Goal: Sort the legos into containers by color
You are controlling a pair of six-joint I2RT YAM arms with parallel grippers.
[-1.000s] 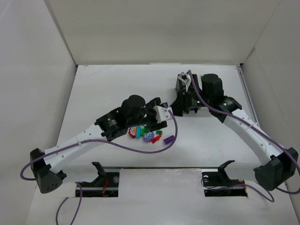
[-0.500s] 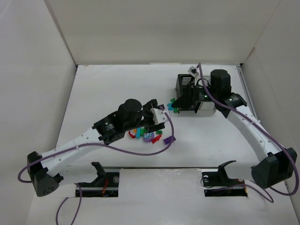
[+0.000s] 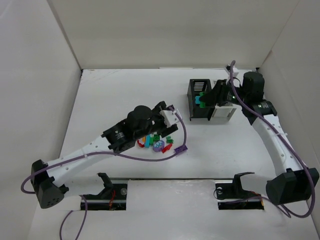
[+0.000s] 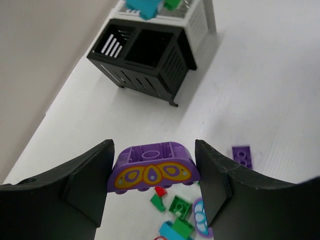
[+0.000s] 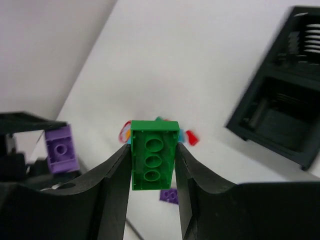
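Note:
My left gripper (image 4: 153, 172) is shut on a purple arched lego (image 4: 152, 166) with a yellow pattern and holds it above the loose legos (image 3: 157, 142). In the top view this gripper (image 3: 167, 129) hangs just over that pile. My right gripper (image 5: 152, 160) is shut on a green lego (image 5: 153, 161). In the top view it (image 3: 205, 99) holds green and teal (image 3: 201, 99) over the black container (image 3: 192, 90). The white container (image 3: 223, 112) is joined to the black one's right side. Both containers show in the left wrist view, black (image 4: 145, 60) and white (image 4: 200, 20).
Green, teal and red pieces (image 4: 180, 215) and a flat purple plate (image 4: 242, 156) lie on the white table below the left gripper. A purple cable (image 3: 177, 150) loops past the pile. White walls enclose the table on three sides.
My right gripper has swung right and back with the green lego, from beside the black container to over it. My left gripper has stayed over the pile with the purple lego.

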